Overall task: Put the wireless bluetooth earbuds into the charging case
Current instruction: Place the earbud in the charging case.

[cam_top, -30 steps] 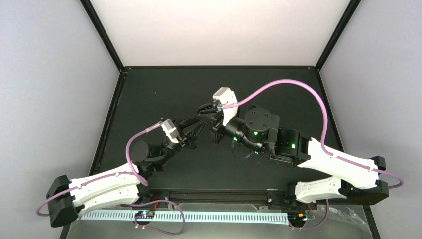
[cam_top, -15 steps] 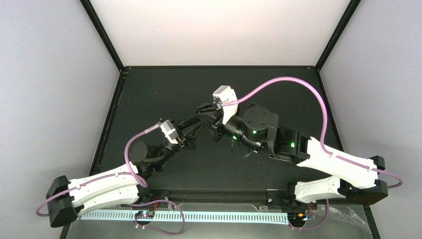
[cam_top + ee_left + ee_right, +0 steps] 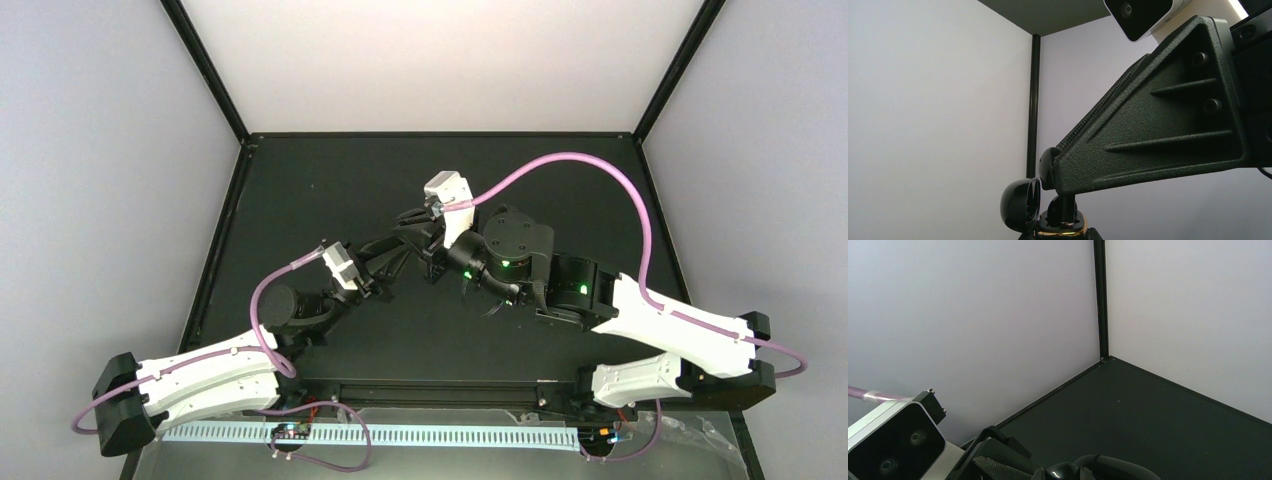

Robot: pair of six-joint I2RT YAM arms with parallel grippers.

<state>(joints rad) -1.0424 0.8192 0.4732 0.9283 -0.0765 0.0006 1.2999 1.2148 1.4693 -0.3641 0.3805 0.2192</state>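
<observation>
Tabletop (image 3: pixel 300 190) is black and matte. From the left, the left arm (image 3: pixel 205 375) reaches up-right, and its left end effector (image 3: pixel 398 245) lies close against the right end effector (image 3: pixel 436 255) at the middle. How far either is open, or what it holds, I cannot tell. The wireless bluetooth earbuds and the charging case can be made out at the bottom of the left wrist view. The right arm (image 3: pixel 670 322) trails a pink cable (image 3: pixel 585 162).

The earbuds and charging case can be made out at the bottom of the left wrist view.
</observation>
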